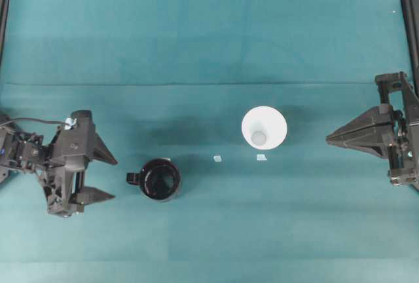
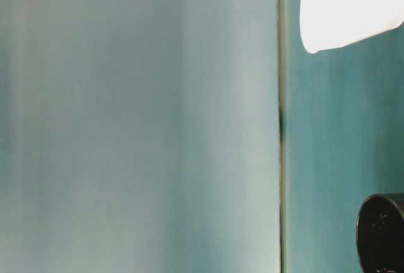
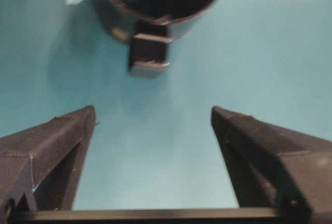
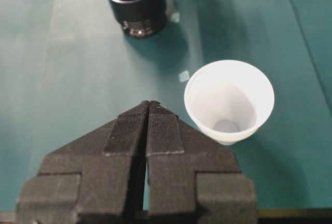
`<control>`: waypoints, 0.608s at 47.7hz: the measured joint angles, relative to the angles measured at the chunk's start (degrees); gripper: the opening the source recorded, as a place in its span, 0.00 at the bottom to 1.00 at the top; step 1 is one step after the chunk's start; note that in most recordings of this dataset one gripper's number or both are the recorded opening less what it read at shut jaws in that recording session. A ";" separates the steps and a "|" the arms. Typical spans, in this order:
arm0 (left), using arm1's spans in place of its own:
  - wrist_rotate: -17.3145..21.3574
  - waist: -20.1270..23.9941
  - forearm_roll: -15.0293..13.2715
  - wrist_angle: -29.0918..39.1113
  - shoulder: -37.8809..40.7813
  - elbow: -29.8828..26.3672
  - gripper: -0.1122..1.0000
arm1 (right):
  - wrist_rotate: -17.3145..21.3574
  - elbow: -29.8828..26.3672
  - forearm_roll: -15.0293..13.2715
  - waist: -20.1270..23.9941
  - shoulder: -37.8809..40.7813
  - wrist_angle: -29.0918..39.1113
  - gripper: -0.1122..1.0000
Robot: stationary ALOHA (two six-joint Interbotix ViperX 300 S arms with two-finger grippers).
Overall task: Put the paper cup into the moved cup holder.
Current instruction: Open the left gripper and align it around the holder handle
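The left pincer [image 1: 105, 178] is standing wide open with nothing between its jaws, pointing at the cup holder [image 1: 159, 179], whose stubby tab is facing it across a short stretch of bare surface [image 1: 209, 40]. The right pincer [image 1: 334, 140] is sitting with its jaws pressed together and empty, aimed toward the paper cup [image 1: 264, 128] but well apart from it. That cup is standing upright, mouth up, near the middle of the green surface, to the right of the holder and clear of it, with two small pale scraps [image 1: 218, 158] lying between and just in front of them. It is looking very light and thin-walled, so it is likely to crumple or skid under a hard squeeze; a gentle pinch across the wall just under the wide rim, or over one lip, seems the safest hold. The glossy holder appears rigid and heavier, likely to be staying put while the cup is being lowered in
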 measured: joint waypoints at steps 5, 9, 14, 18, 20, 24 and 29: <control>0.00 0.09 0.00 -1.32 1.05 0.44 0.92 | 0.00 0.00 0.09 0.09 0.00 0.09 0.06; 0.00 0.09 0.00 -2.46 1.93 0.44 0.92 | 0.00 0.00 0.09 0.09 0.00 0.09 0.06; 0.00 0.35 0.00 -3.52 2.55 0.18 0.92 | 0.09 0.00 0.09 0.00 0.00 0.09 0.06; 0.09 0.79 0.00 -4.04 2.90 -0.18 0.92 | 0.09 0.00 0.09 0.00 0.00 0.00 0.06; 0.26 1.05 0.00 -4.22 3.16 -0.44 0.92 | 0.09 0.00 0.09 0.00 0.00 0.09 0.06; 0.79 1.49 0.00 -4.57 3.78 -1.14 0.92 | 0.09 -0.09 0.09 0.09 0.00 0.09 0.06; 1.05 1.67 0.00 -5.62 4.39 -1.76 0.92 | 0.09 0.00 0.00 0.00 0.00 0.09 0.06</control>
